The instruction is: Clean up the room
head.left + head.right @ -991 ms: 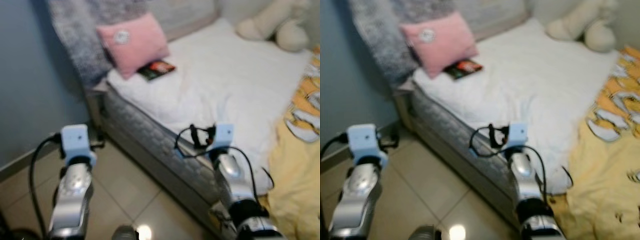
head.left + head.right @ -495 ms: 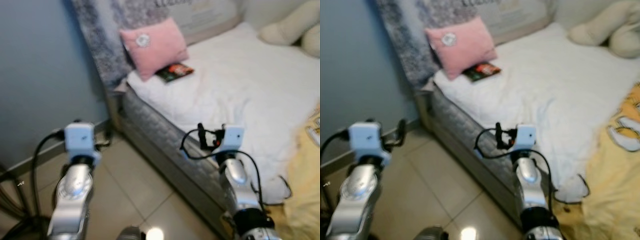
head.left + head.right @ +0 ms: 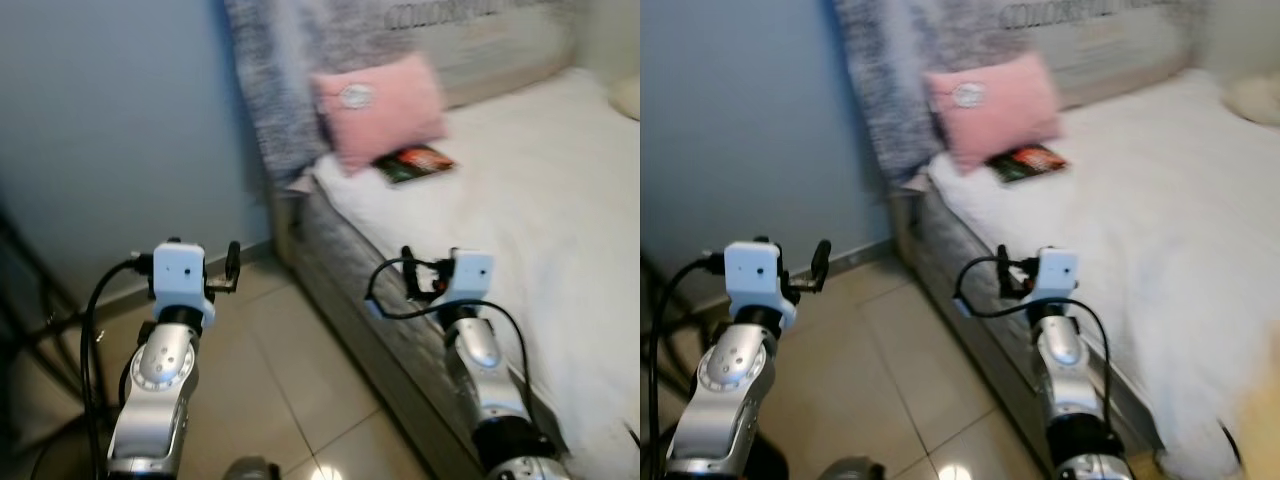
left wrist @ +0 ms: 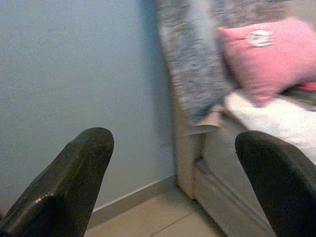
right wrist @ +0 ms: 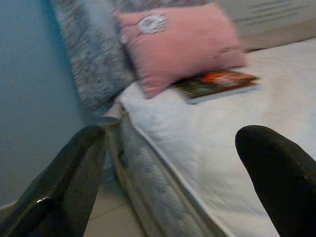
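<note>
Now turned to the left against a moment ago: the whole view slides, so this reads as a swing of the head or body and no move of the things. Mostly gone from sight with that turn are the cream plush toy and the yellow blanket; come into sight are more of the blue wall (image 3: pixel 110 120) and the thin dark legs of some stand (image 3: pixel 30 300) at the far left. Looks, as a guess, like walking or searching rather than a grasp under way. Left arm (image 3: pixel 150 370) raised over the tiled floor (image 3: pixel 270 370), right arm (image 3: pixel 480 350) raised over the mattress edge; left jaws and right jaws both spread wide and empty, fingers (image 4: pixel 64 182) far apart in the wrist views. Likeliest thing to tidy: a book (image 3: pixel 413 163) with a red and green cover, lying flat on the white bed (image 3: pixel 520 230) near its head end, touching the lower edge of a pink pillow (image 3: pixel 380 105) that leans on the grey fuzzy headboard (image 3: pixel 275 90). Well apart from both arms, ahead and to the right. Standing between the left arm and the book: the bed's corner and its grey side. Too blurred to tell whether the book is partly tucked under the pillow.
</note>
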Robot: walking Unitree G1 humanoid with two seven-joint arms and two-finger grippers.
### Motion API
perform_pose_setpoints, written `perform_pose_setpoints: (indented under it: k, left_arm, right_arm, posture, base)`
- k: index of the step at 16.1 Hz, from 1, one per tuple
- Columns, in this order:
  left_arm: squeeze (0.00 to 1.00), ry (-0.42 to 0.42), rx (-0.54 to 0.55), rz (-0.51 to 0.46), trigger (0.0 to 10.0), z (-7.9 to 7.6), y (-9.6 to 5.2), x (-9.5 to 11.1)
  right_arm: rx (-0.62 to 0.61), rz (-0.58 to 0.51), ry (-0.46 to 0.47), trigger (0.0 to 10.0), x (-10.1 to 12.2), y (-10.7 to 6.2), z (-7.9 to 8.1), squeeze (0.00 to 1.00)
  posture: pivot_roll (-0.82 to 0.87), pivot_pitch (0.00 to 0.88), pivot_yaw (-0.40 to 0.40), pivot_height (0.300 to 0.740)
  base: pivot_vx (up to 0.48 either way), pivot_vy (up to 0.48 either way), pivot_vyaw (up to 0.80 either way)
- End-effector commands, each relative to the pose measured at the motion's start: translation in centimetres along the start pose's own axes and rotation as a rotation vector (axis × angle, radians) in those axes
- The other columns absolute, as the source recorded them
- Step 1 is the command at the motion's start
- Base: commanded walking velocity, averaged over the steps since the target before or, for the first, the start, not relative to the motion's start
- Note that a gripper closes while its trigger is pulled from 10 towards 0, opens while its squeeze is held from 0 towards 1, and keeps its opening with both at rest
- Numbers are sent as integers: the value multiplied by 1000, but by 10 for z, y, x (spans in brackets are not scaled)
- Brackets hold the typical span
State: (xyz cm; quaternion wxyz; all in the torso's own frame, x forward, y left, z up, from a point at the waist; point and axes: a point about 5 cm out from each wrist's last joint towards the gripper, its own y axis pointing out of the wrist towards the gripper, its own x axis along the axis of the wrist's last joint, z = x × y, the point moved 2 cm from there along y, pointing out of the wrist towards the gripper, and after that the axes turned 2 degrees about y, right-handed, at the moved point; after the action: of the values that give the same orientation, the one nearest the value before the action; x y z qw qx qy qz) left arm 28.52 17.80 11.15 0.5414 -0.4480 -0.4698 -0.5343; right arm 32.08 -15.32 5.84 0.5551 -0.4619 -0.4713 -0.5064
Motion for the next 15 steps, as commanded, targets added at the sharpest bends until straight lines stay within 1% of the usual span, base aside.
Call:
perform_pose_setpoints:
  k: [1,3,5,6,9,11,12,14,15]
  left_arm:
    - [0,9,8,11,10000,5,0,-2]
    - [0,4,19,11,10000,6,1,-1]
    - [0,35,16,-7,10000,6,1,1]
    - [0,30,28,-5,10000,8,1,1]
    - [0,-17,56,23,10000,12,-3,-6]
    - [0,-62,84,57,10000,14,-9,-13]
    - [0,-69,91,63,10000,15,-11,-15]
    - [0,-52,77,63,10000,15,-10,-15]
    - [0,-13,57,61,10000,16,-6,-13]
  right_arm:
    - [23,12,7,10000,-2,3,8,106]
    - [26,20,6,10000,-2,7,10,102]
    - [41,27,1,10000,-1,10,13,106]
    - [41,27,0,10000,-1,11,13,106]
    - [14,7,17,10000,0,9,8,106]
    - [16,-2,45,10000,-1,5,8,106]
    - [16,-3,48,10000,-2,2,8,106]
    - [13,6,49,10000,-6,-1,8,106]
    - [-4,18,58,10000,-9,-4,6,110]
  posture:
    - [106,0,-27,711]
    - [124,0,-37,711]
    - [136,0,-46,711]
    - [138,0,-48,711]
    - [136,0,-47,711]
    - [126,0,-41,711]
    - [124,0,-40,711]
    - [116,0,-35,711]
    - [113,0,-31,711]
  base:
    - [480,0,638]
    - [480,0,638]
    - [480,0,638]
    - [480,0,638]
    - [480,0,638]
    - [480,0,638]
    - [480,0,638]
    - [480,0,634]
    - [480,0,638]
